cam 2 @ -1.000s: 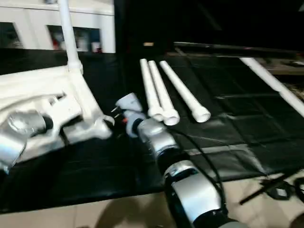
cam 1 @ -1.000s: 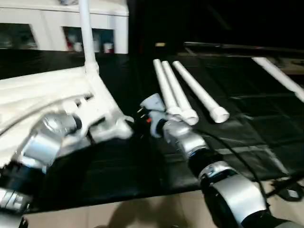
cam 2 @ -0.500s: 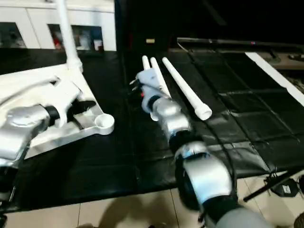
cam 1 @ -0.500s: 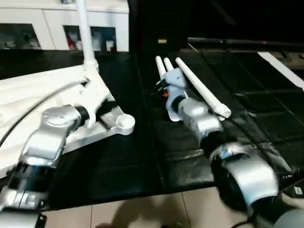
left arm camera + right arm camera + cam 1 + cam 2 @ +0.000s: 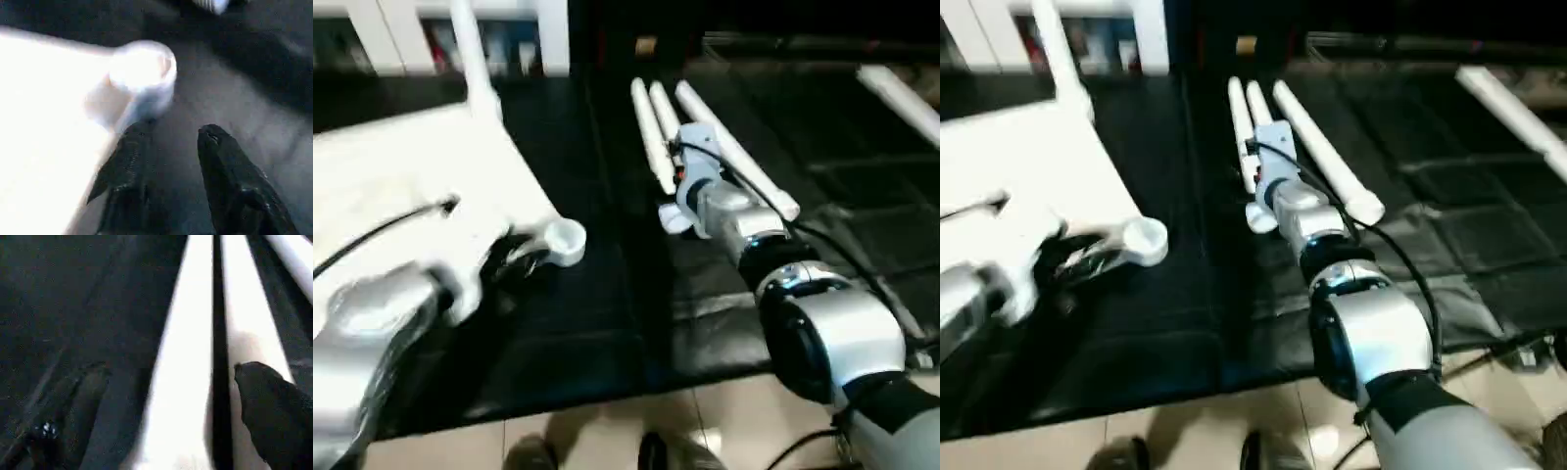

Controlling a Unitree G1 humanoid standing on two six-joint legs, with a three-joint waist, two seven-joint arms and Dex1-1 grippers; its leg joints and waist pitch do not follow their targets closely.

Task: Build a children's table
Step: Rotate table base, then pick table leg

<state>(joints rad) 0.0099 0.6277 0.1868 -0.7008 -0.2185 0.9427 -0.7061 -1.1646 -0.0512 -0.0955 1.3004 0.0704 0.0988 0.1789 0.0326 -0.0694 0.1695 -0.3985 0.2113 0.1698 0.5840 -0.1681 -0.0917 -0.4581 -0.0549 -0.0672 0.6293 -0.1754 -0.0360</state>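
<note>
**White table top and three loose legs on a black mat**

White plastic makes up every part of the children's table here. Its top [image 5: 421,186] lies upside down on the black mat [image 5: 607,323], and one leg [image 5: 470,49] already stands upright in a far corner. A round, empty corner socket [image 5: 563,240] sticks out at the near corner.

The left gripper [image 5: 168,142] sits just short of that socket. Its two black fingers [image 5: 225,166] are parted a little, with bare mat between them and nothing held. One finger lies close against the edge of the top, the other hangs over the mat; whether the first one touches the plastic I cannot tell.

The right gripper [image 5: 166,382] hovers over the three loose legs [image 5: 1317,162], which lie side by side on the mat, well apart from the socket. Its fingers [image 5: 269,406] are spread wide. One loose leg runs straight through the gap between them, a second passes under one fingertip, and the third lies further out to that side. No leg is clamped.

A white cabinet [image 5: 372,39] with glass doors stands beyond the top.
</note>
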